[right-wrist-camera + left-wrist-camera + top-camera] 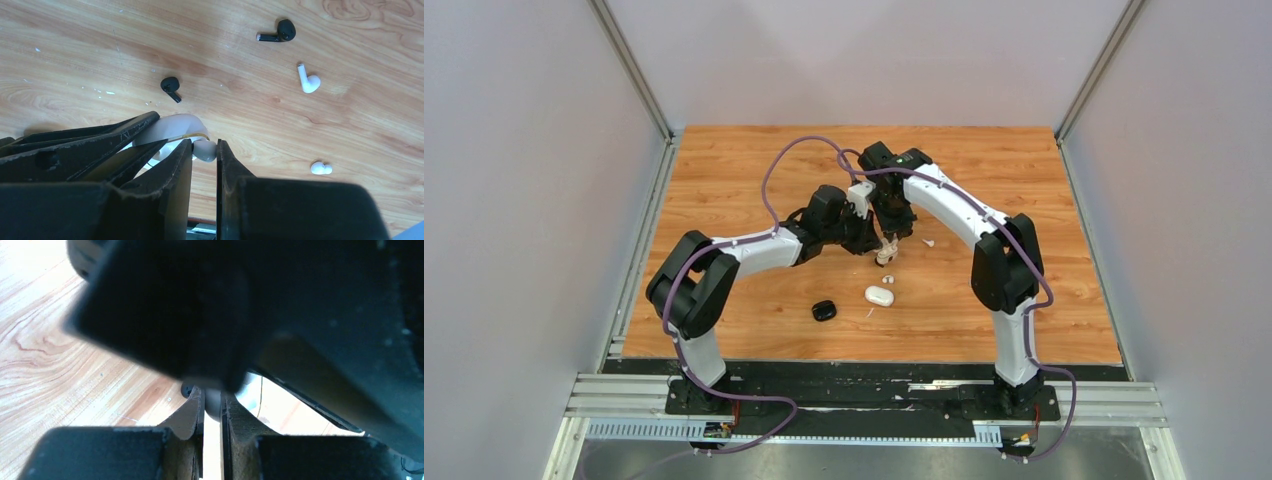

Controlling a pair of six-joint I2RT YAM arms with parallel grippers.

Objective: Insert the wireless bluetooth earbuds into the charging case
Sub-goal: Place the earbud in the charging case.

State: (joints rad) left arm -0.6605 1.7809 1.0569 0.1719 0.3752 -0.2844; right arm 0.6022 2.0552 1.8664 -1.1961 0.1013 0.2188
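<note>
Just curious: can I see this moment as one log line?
left gripper: holds white charging case | right gripper: pinches white earbud at case

Wood-grain tabletop (744, 180) in orange-brown planks, plain pale grey walls (514, 180) on three sides, aluminium corner posts (631, 68) at the back, silver rails (1114, 402) and black strip (864, 372) along the near edge, even light

White earbud (204, 150) held at white case (175, 125), black earbuds (170, 86) — loose nearby

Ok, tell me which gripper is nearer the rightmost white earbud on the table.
Right. The right gripper hangs just left of the white earbud; the left gripper sits beyond it, farther left.
</note>
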